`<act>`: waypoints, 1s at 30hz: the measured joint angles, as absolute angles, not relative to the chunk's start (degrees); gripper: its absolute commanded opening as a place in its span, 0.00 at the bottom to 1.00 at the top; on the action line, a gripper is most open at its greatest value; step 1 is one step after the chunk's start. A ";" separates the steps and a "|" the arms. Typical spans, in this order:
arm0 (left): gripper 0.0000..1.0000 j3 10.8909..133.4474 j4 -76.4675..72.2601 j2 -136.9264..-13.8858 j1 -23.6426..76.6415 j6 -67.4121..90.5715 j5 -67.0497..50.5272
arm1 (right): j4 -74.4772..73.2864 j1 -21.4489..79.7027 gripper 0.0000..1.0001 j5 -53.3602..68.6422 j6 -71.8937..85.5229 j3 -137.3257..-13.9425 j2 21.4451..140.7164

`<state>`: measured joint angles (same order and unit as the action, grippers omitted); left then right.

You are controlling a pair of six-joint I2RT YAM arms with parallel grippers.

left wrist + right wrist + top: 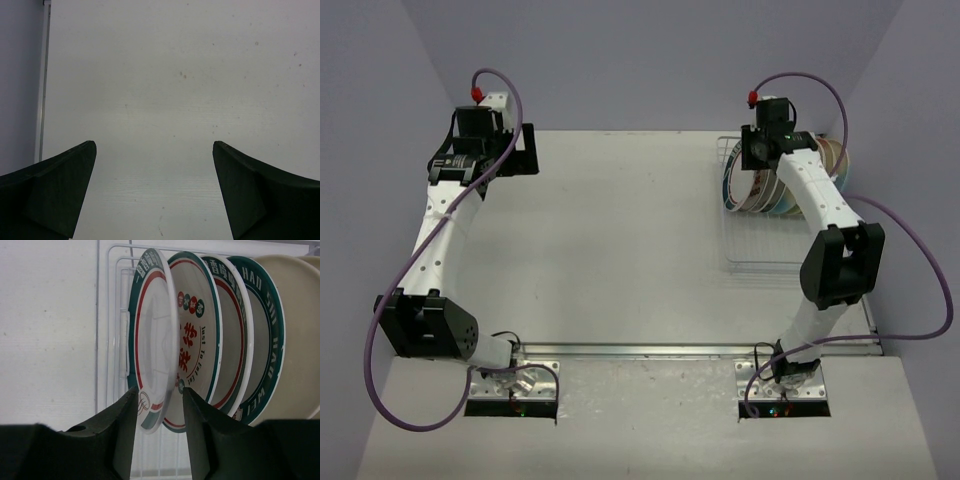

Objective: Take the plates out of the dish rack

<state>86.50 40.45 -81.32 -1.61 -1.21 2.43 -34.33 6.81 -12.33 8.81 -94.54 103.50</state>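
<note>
The dish rack (752,252) stands at the table's back right, with several plates (758,192) upright in it. In the right wrist view the frontmost plate (152,330), white with a green rim and red ring, stands edge-on. Behind it are similar plates (197,325) and a cream plate (297,330). My right gripper (160,390) (757,150) straddles the front plate's lower rim. The left finger is at the rim; a wide gap shows at the right finger. My left gripper (154,145) (520,150) hangs open over bare table at the back left, holding nothing.
The rack's white wire rails (107,315) rise just left of the front plate. The table's left edge (44,80) runs beside the left gripper. The side walls stand close to both arms.
</note>
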 measured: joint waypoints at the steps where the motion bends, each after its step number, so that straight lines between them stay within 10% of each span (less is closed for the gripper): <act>1: 1.00 86.42 40.37 -81.32 -1.61 -1.21 2.54 | -34.14 6.81 0.37 -12.89 8.73 -94.54 104.00; 10: 1.00 86.06 40.00 -81.32 -1.61 -1.19 3.97 | -32.81 6.81 0.00 -15.86 8.15 -94.57 108.02; 30: 0.99 88.27 38.24 -82.40 -1.61 -3.41 3.08 | -30.89 10.34 0.00 -24.65 -3.84 -106.32 101.92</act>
